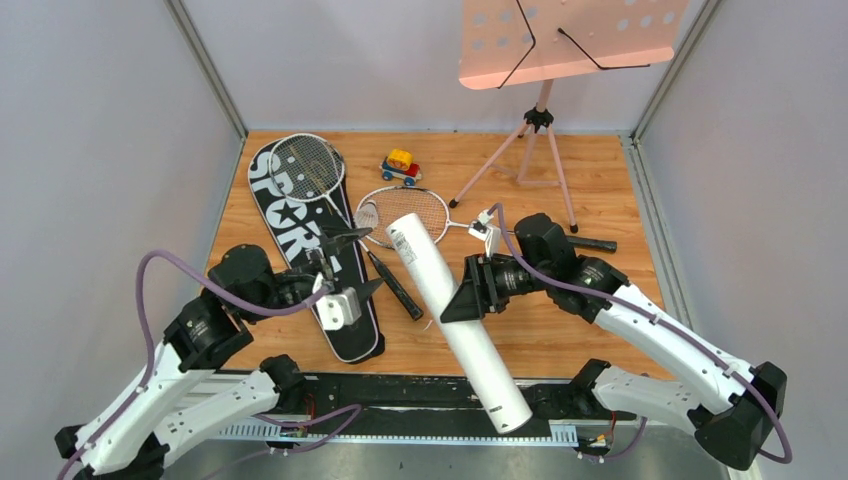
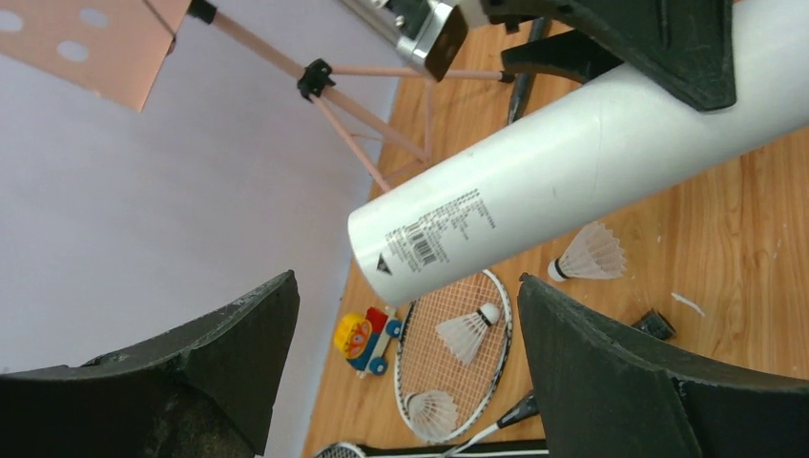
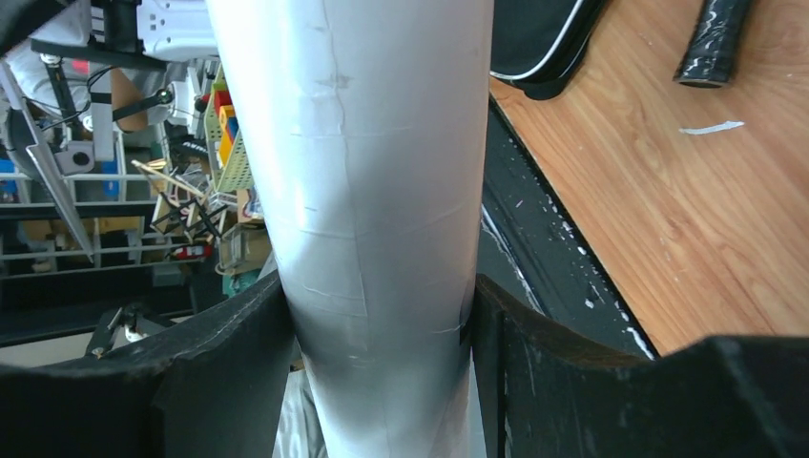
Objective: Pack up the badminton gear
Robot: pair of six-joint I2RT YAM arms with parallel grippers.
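My right gripper [image 1: 462, 300] [image 3: 377, 305] is shut on the white tube [image 1: 450, 310] [image 3: 353, 143], holding it off the table at a slant, one end towards the rackets and the other over the near rail. My left gripper [image 1: 345, 265] [image 2: 405, 310] stands open and empty above the black SPORT bag [image 1: 280, 205], facing the tube's labelled end [image 2: 572, 181]. One racket [image 1: 305, 165] lies on the bag. The other racket [image 1: 405, 210] [image 2: 458, 363] lies on the table with two shuttlecocks [image 2: 467, 329] [image 2: 429, 412] on its strings. A third shuttlecock [image 2: 591, 256] lies beside it on the wood.
A toy car [image 1: 400, 165] [image 2: 364, 339] sits near the back, just behind the head of the racket on the table. The pink music stand [image 1: 570, 40] with its tripod [image 1: 535, 150] stands at the back right. Grey walls close in the left, right and back. The bag's corner [image 3: 544, 38] reaches the table's near edge.
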